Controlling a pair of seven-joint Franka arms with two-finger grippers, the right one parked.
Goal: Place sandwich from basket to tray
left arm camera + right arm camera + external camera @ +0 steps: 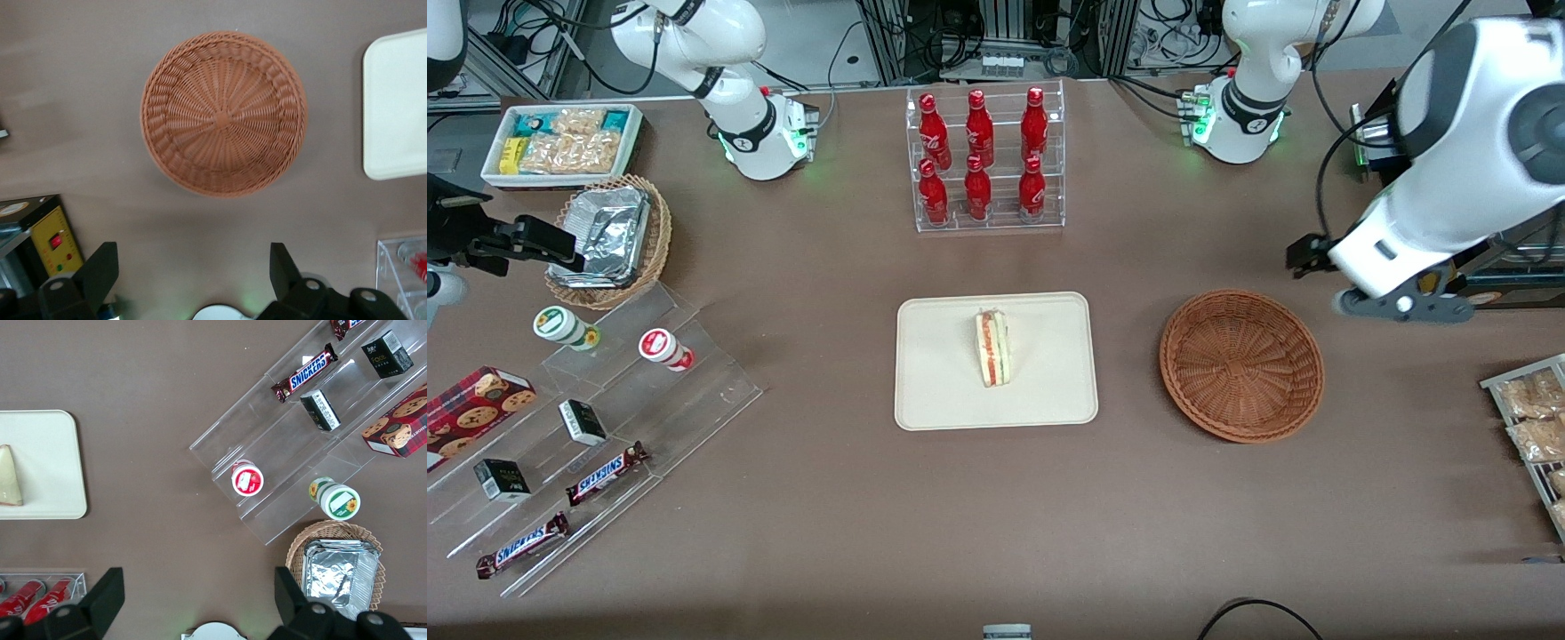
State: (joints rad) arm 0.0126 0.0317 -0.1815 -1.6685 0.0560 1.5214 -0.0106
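Brown cloth covers the table, with cables and racks at its edge farthest from the front camera. On it, the cream tray lies flat, well apart from the jaws and toward the parked arm's end relative to them. Between tray and jaws sits the woven basket, holding nothing; from the wrist camera it lies below the jaws and apart from them. The left arm's gripper hangs raised above the table near the working arm's end, a little farther from the front camera than the basket, jaws spread wide and gripping nothing. The sandwich rests on the tray's middle, cut edge with red and green layers showing.
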